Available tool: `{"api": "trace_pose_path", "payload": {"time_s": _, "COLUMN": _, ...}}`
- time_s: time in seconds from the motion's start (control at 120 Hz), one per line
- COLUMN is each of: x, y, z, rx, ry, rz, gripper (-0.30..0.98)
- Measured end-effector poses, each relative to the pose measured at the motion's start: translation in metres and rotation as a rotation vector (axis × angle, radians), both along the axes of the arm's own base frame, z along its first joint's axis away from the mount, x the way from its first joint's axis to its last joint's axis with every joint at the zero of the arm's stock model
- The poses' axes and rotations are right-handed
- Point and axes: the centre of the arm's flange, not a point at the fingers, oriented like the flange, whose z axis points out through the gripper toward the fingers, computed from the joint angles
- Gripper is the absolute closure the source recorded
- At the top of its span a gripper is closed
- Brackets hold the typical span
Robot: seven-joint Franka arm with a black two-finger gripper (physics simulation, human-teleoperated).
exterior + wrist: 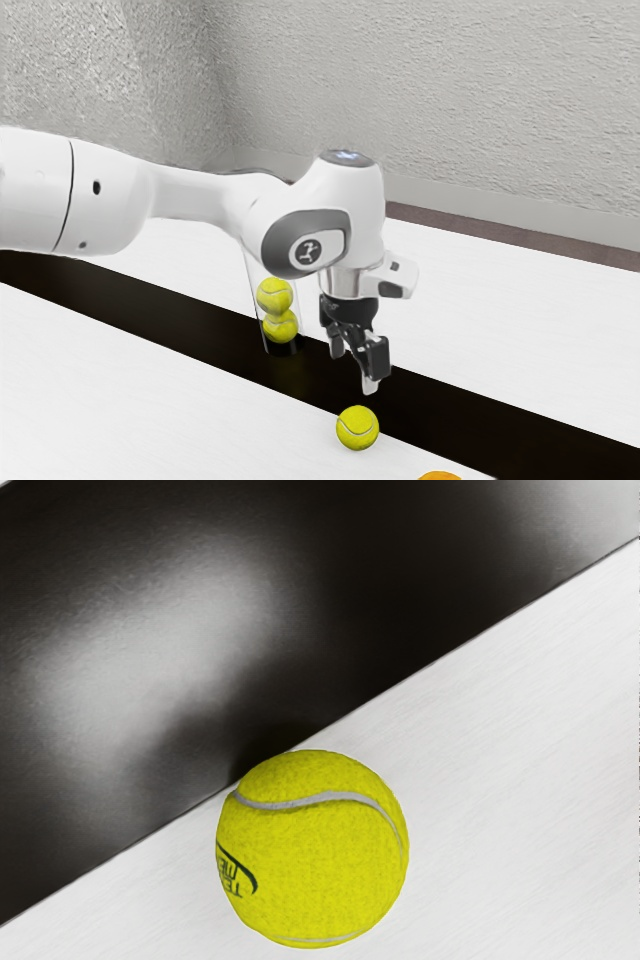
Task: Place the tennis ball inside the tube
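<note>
Gripper [354,371] hangs wide and empty near tennis ball [358,428]

Exterior view: the tennis ball sits lower than the gripper; clear tube [284,349], two balls [274,296] inside, stands to the exterior view's left of it. Wrist view: the tennis ball lies at the edge of a dark strip [400,600]

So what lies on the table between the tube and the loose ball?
A stretch of the black strip, with nothing standing on it between the tube and the loose ball. The exterior view shows that.
</note>
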Motion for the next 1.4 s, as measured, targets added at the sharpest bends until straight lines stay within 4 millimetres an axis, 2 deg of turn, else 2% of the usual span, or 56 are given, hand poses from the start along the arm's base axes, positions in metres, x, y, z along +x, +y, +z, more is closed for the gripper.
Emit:
{"api": "trace_pose_path", "payload": {"time_s": 0.192, "x": -0.022, "y": -0.006, "z": -0.037, "rx": -0.028, "ry": -0.006, "rz": 0.0, "gripper": 0.0}}
{"api": "trace_pose_path", "payload": {"time_s": 0.4, "x": -0.023, "y": -0.01, "z": -0.067, "rx": -0.048, "ry": -0.026, "rz": -0.006, "gripper": 0.0}}
{"api": "trace_pose_path", "payload": {"time_s": 0.575, "x": -0.035, "y": -0.004, "z": -0.091, "rx": -0.036, "ry": -0.015, "rz": -0.016, "gripper": 0.0}}
{"api": "trace_pose_path", "payload": {"time_s": 0.783, "x": -0.035, "y": -0.003, "z": -0.109, "rx": -0.04, "ry": -0.017, "rz": -0.021, "gripper": 0.0}}
{"api": "trace_pose_path", "payload": {"time_s": 0.883, "x": -0.032, "y": -0.001, "z": -0.111, "rx": -0.041, "ry": -0.028, "rz": -0.022, "gripper": 0.0}}
{"api": "trace_pose_path", "payload": {"time_s": 0.983, "x": -0.023, "y": 0.009, "z": -0.112, "rx": -0.03, "ry": -0.048, "rz": -0.016, "gripper": 0.0}}
{"api": "trace_pose_path", "payload": {"time_s": 1.058, "x": -0.018, "y": 0.014, "z": -0.119, "rx": -0.027, "ry": -0.05, "rz": -0.012, "gripper": 0.0}}
{"api": "trace_pose_path", "payload": {"time_s": 1.2, "x": -0.011, "y": 0.012, "z": -0.128, "rx": -0.037, "ry": -0.058, "rz": -0.017, "gripper": 0.0}}
{"api": "trace_pose_path", "payload": {"time_s": 1.4, "x": -0.003, "y": 0.005, "z": -0.124, "rx": -0.048, "ry": -0.085, "rz": -0.032, "gripper": 0.01}}
